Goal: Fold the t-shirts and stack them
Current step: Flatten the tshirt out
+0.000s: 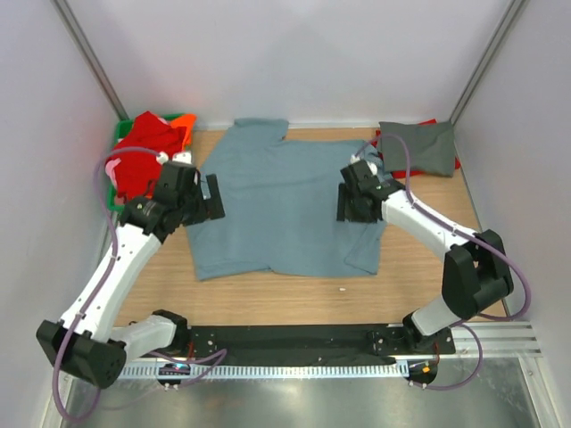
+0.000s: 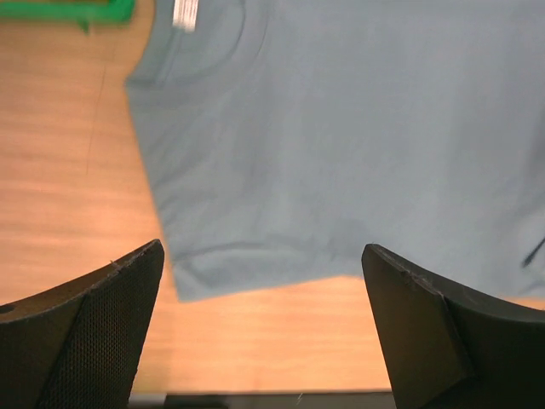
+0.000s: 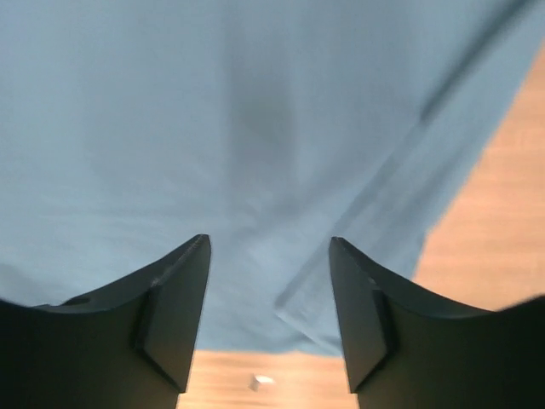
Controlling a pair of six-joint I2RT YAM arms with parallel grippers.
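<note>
Top external view: we see the left gripper [image 1: 208, 197], jaws spread wide and holding nothing, poised at the left edge of the dusty blue-grey t-shirt [image 1: 285, 201]. The right gripper [image 1: 350, 203], jaws also apart with cloth beneath but not pinched, sits over the shirt's right side near the sleeve. The shirt lies flat at frame centre on the wooden table [image 1: 268, 308]; we judge each arm flanks a side ready to fold. A folded darker grey t-shirt [image 1: 417, 147] rests upper right; red and orange t-shirts [image 1: 143, 152] heap over a green crate [image 1: 119, 135] upper left.
</note>
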